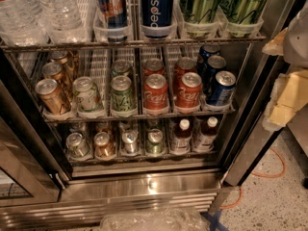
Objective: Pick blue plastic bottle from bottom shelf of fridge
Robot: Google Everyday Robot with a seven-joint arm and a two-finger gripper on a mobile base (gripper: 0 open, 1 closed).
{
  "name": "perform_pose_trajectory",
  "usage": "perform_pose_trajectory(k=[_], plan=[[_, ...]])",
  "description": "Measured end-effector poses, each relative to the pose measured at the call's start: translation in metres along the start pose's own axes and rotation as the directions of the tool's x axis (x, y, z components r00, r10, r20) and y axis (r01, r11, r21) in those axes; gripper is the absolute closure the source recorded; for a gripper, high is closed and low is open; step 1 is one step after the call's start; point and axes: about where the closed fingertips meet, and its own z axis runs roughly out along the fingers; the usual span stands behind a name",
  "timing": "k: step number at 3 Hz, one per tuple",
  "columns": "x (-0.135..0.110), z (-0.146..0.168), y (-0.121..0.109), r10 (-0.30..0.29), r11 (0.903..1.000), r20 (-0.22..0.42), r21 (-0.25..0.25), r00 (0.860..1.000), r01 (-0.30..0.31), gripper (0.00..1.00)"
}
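The fridge (144, 189) stands open in front of me, with wire racks of cans. On the bottom shelf (120, 159), two small bottles with white caps and dark reddish-brown drink stand in the two right lanes: one (181, 134) and, to its right, another (206, 133). I cannot tell which is the blue plastic bottle. Several cans fill the lanes to their left. My gripper (284, 97), pale yellow and grey, hangs at the right edge of the view. It is outside the fridge, level with the middle rack, above and to the right of the bottles.
The middle rack holds red Coca-Cola cans (156, 94), blue cans (219, 88) and green and gold cans. The top rack holds a Pepsi can (156, 8) and water bottles. The door frame (250, 143) stands to the right. An orange cable (276, 170) lies on the floor. A clear plastic object (154, 220) lies below.
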Motion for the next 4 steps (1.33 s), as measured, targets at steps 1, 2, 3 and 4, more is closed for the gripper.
perform_pose_trajectory(k=[1, 2, 3, 4], plan=[[0.000, 0.000, 0.000, 0.000, 1.0000, 0.000, 0.000, 1.000, 0.000, 0.00], [-0.010, 0.005, 0.004, 0.001, 0.9999, 0.030, 0.016, 1.000, -0.001, 0.00], [-0.038, 0.026, 0.022, 0.017, 0.9998, 0.100, 0.002, 0.995, -0.018, 0.00], [-0.072, 0.053, 0.042, 0.044, 0.9988, 0.203, -0.031, 0.978, -0.039, 0.00]])
